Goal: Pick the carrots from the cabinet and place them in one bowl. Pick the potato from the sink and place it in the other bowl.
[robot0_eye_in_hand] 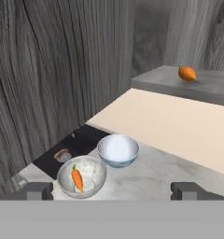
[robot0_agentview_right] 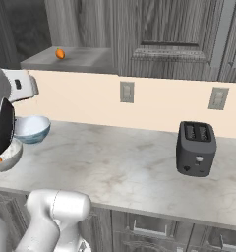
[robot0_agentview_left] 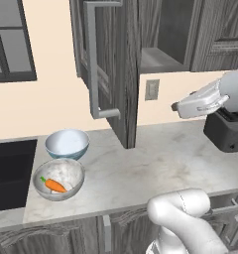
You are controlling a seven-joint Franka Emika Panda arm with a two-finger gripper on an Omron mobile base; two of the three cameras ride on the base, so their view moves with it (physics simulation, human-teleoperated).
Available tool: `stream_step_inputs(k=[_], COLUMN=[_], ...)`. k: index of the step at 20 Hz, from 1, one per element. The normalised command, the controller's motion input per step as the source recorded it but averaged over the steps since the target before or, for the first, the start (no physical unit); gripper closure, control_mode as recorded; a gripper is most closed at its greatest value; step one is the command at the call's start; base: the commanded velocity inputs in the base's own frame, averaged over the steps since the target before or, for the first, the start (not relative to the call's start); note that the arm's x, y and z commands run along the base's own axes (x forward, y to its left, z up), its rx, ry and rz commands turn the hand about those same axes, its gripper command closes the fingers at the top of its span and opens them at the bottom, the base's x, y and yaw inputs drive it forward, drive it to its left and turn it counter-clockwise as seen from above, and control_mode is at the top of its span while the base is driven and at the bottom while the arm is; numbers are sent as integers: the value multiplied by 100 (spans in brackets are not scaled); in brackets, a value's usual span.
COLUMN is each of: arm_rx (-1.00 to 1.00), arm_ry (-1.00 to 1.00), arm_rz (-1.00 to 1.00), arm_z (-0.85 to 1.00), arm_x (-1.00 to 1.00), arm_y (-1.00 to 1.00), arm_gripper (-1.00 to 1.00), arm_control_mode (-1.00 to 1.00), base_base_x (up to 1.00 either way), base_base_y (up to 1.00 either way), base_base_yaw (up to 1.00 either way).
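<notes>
One carrot (robot0_agentview_left: 55, 185) in the near bowl (robot0_agentview_left: 58, 179), other bowl (robot0_agentview_left: 67, 143) just behind, sink (robot0_agentview_left: 12, 171) left.

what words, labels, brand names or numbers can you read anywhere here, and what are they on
None can be read.
The toaster carries a small pale mark on its front, too small to tell as text.
The wall outlets are blank plates.
The mottled bowl, the pale blue bowl and the cabinet door bear no writing.
</notes>
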Motion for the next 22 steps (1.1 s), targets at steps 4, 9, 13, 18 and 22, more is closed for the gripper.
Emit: stream_step_inputs(k=[4, 9, 13, 18, 22], arm_rx=[0, 0, 0, 1, 2], arm_ry=[0, 0, -2, -4, -5], arm_rz=[-6, -3, -3, 0, 0], arm_z=[28, 8, 4, 6, 1], arm_x=[18, 36, 45, 44, 42], arm_y=[-13, -18, -10, -2, 0], arm_gripper=[-100, -100, -100, -100, -100], arm_control_mode=[-100, -100, -100, -100, -100], base_base_x=[0, 0, 0, 0, 0], base_base_y=[0, 0, 0, 0, 0], base_base_yaw=[0, 0, 0, 0, 0])
